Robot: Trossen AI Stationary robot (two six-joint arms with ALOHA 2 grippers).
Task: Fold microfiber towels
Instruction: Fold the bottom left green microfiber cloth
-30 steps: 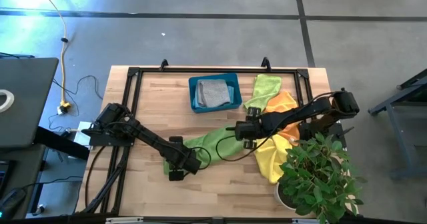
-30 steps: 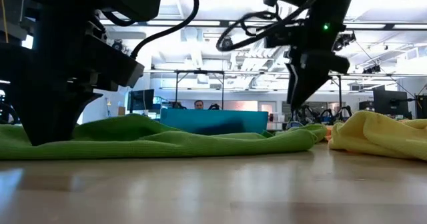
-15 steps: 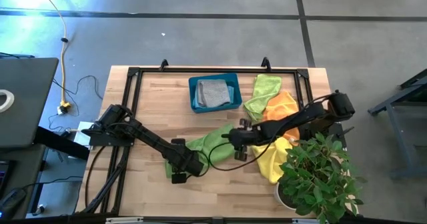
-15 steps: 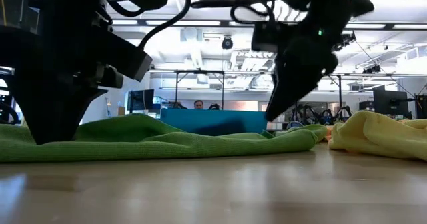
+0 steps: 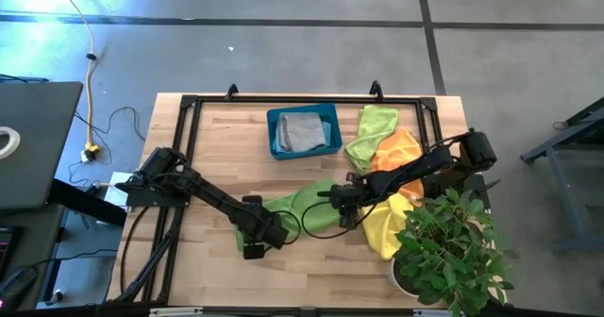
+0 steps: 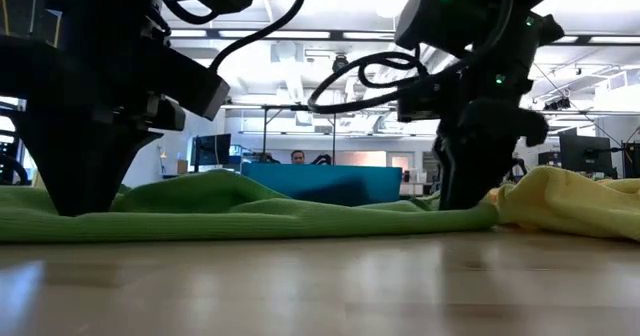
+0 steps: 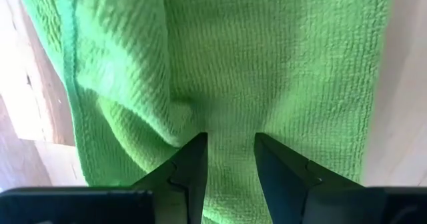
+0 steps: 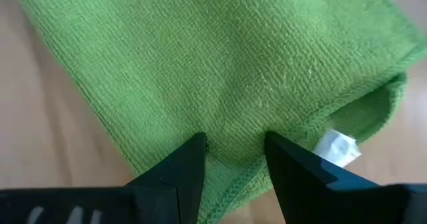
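You see the lime green ribbed microfiber towel (image 5: 307, 207) lying rumpled at centre frame in the high view, its long axis running lower left to upper right. The left gripper (image 7: 230, 159) and right gripper (image 8: 235, 159) each stand part-open, fingers pressed on it at opposite ends. It rests on the light wooden table (image 5: 311, 260). To the right sits a yellow towel (image 6: 570, 201), and behind, a teal plastic bin (image 5: 302, 131).
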